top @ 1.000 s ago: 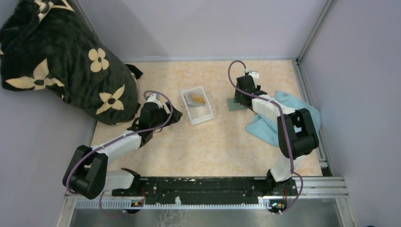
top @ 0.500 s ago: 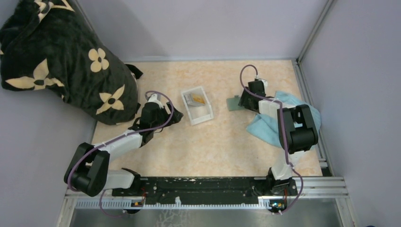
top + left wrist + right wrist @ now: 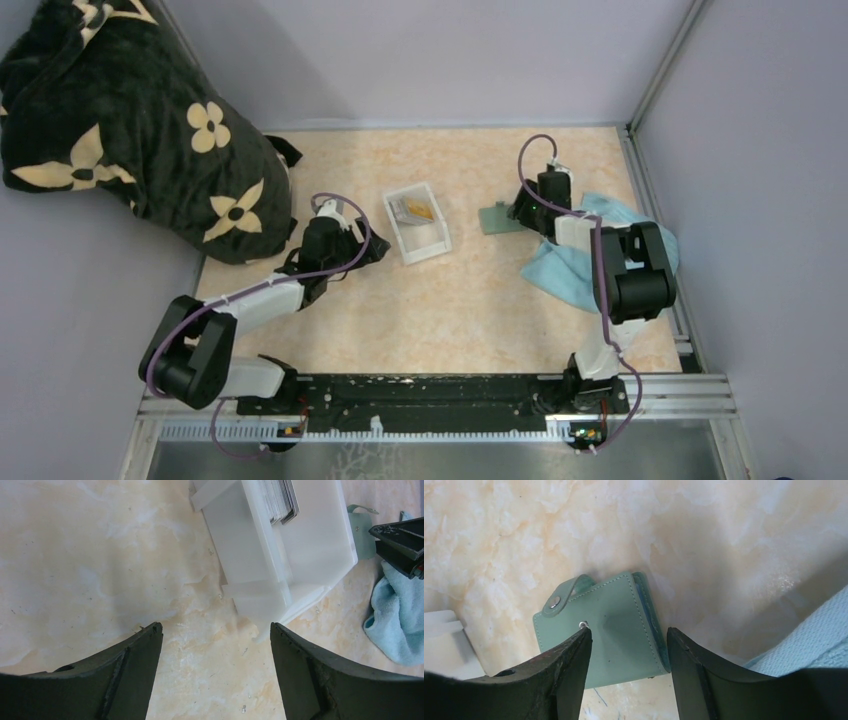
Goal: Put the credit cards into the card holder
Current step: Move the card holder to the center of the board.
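Green card holder [image 3: 600, 607] partly hidden by spread right pincer [image 3: 629, 631]; left pincer [image 3: 216, 626] spread too.

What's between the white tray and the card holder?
Nothing. Only bare tabletop separates the white tray from the card holder. The top external view shows that gap plainly.

right arm [image 3: 578, 230] lowered, card holder [image 3: 495, 217] still partly covered
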Tool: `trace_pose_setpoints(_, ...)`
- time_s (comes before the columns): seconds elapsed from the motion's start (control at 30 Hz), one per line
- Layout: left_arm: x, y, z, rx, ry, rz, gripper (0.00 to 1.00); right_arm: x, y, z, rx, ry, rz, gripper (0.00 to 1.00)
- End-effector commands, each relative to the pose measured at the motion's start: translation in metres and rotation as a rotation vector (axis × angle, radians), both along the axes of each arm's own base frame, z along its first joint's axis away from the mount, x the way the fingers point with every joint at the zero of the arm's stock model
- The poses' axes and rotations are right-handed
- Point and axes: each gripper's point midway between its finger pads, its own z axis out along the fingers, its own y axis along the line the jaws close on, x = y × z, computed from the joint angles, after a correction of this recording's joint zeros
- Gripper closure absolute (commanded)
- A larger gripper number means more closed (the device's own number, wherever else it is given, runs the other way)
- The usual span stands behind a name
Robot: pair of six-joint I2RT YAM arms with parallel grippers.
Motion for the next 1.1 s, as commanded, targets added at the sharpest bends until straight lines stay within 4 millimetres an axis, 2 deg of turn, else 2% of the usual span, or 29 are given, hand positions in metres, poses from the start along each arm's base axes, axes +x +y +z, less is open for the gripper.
trace_pose_setpoints(0.0, 0.007, -0.006, 0.009, -0.007, -0.037, -0.018, 0.16, 0.012, 0.006, 0.007, 0.055, -0.051, 0.024, 0.45)
trace_pose_setpoints(0.37, 0.006, -0.007, 0.003, 0.005, -0.023, -0.029, 0.16, 0.005, 0.017, -0.011, 0.097, -0.003, 0.071, 0.57)
trace_pose_setpoints(0.43, 0.006, -0.007, 0.002, 0.005, -0.020, -0.030, 0.16, 0.003, 0.020, -0.009, 0.112, -0.005, 0.084, 0.66)
trace_pose_setpoints(0.6, 0.003, -0.009, -0.001, -0.001, -0.009, -0.038, 0.16, -0.004, 0.026, -0.004, 0.146, -0.009, 0.111, 1.00)
trace_pose_setpoints(0.83, -0.001, -0.011, 0.000, -0.014, 0.001, -0.050, 0.16, -0.030, 0.029, 0.011, 0.191, -0.032, 0.105, 1.00)
trace_pose_setpoints(0.87, -0.003, -0.012, 0.001, -0.016, 0.001, -0.055, 0.16, -0.035, 0.030, 0.025, 0.190, -0.063, 0.103, 1.00)
trace_pose_setpoints(0.9, -0.004, -0.012, 0.002, -0.019, 0.003, -0.057, 0.15, -0.041, 0.033, 0.030, 0.181, -0.071, 0.106, 1.00)
trace_pose_setpoints(1.07, -0.018, -0.018, 0.009, -0.047, 0.013, -0.090, 0.16, -0.073, 0.044, 0.045, 0.134, -0.085, 0.109, 1.00)
